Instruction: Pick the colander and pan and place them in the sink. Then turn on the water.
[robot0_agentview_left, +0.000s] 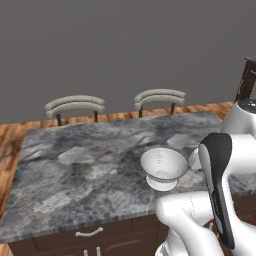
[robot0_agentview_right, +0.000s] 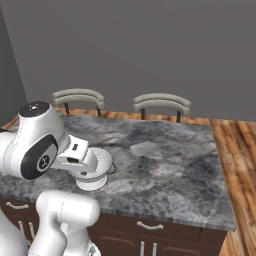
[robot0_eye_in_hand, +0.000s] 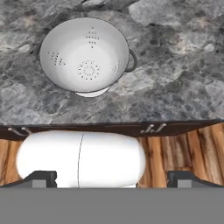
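The colander (robot0_eye_in_hand: 85, 56) is a white rounded bowl standing upright on a ring foot on the grey marbled table (robot0_agentview_left: 75, 170). Its inside shows small holes in clusters: a round patch at the bottom and smaller groups up the walls. A thin loop handle sticks out from its rim on one side in the hand view. The bowl holds nothing. In the hand view it lies ahead of the claw (robot0_eye_in_hand: 112, 177) and off to the left finger's side, well apart from both tips, with bare table between it and the table's near edge. The claw hangs above the wooden floor (robot0_eye_in_hand: 183, 151) in front of the table's dark cabinet front, whose drawer pulls show just under the edge. Its two dark tips stand far apart at the bottom corners of the hand view, with nothing between them. In the left base view the colander sits near the table's front edge, close to the arm; in the right base view the arm's wrist covers most of it. Two chairs (robot0_agentview_left: 75, 106) with pale curved backs stand beyond the table's far side.
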